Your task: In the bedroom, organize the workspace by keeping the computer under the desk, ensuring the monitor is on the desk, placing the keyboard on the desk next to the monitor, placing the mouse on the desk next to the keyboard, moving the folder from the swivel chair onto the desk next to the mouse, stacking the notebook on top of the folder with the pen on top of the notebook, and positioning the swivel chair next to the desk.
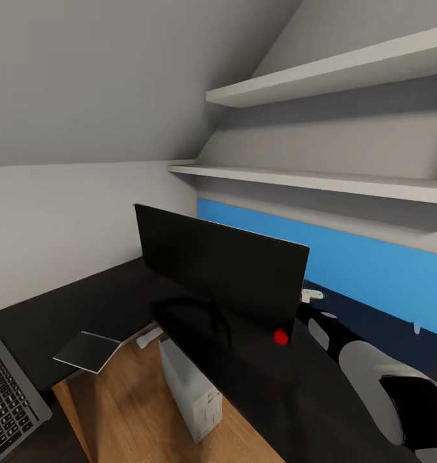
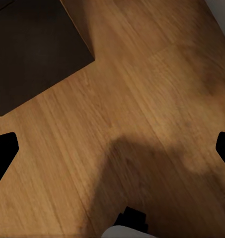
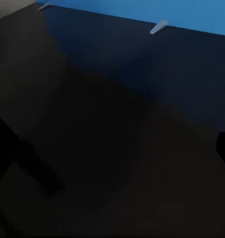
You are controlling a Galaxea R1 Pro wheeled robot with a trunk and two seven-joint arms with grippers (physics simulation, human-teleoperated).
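Monitor point(image 1: 224, 263) upright on the counter point(image 1: 295, 392), keyboard point(image 1: 9, 402) at eight o'clock; both fingers spread wide.

The keyboard point(image 1: 9, 402) runs off the head view's left edge, so its full length cannot be seen. The computer point(image 1: 189, 389) stands partly hidden beneath the bench point(image 1: 295, 399), its top in view. The monitor point(image 1: 221, 263) hides its own stand's upper part and the blue panel behind. The fingers point(image 2: 3, 153) in the left wrist view are cut by the edges.
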